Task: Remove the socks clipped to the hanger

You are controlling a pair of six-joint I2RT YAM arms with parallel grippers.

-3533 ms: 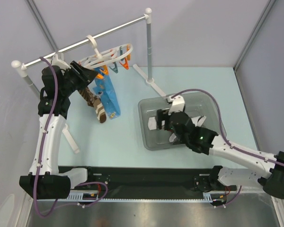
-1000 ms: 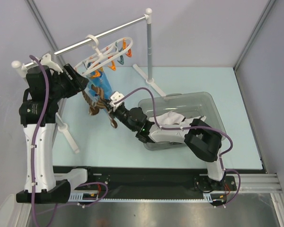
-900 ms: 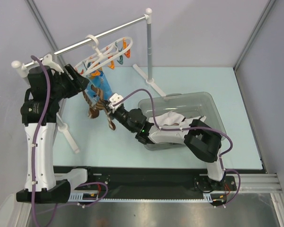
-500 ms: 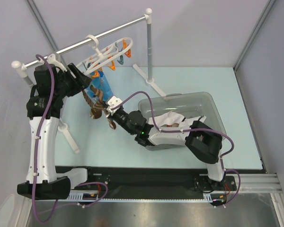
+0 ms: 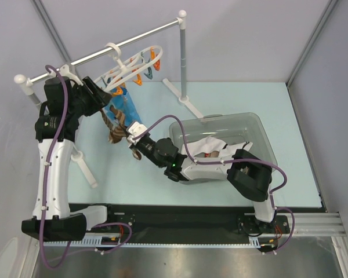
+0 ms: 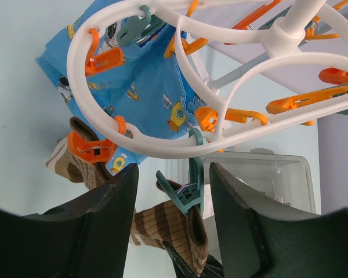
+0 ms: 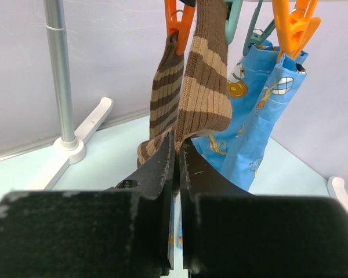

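Socks [image 7: 206, 87], ribbed knit in brown and tan stripes, dangle from an orange clip [image 7: 177, 23] and a teal clip [image 6: 182, 200] on the white plastic ring hanger [image 6: 133, 139]. My right gripper [image 7: 175, 139] is closed, pinching one hem. My left gripper [image 6: 171, 174] stands partly open around that teal clip, not touching it. My left arm [image 5: 52, 156] stands tall; my right arm [image 5: 203, 165] reaches low across the counter [image 5: 232, 98].
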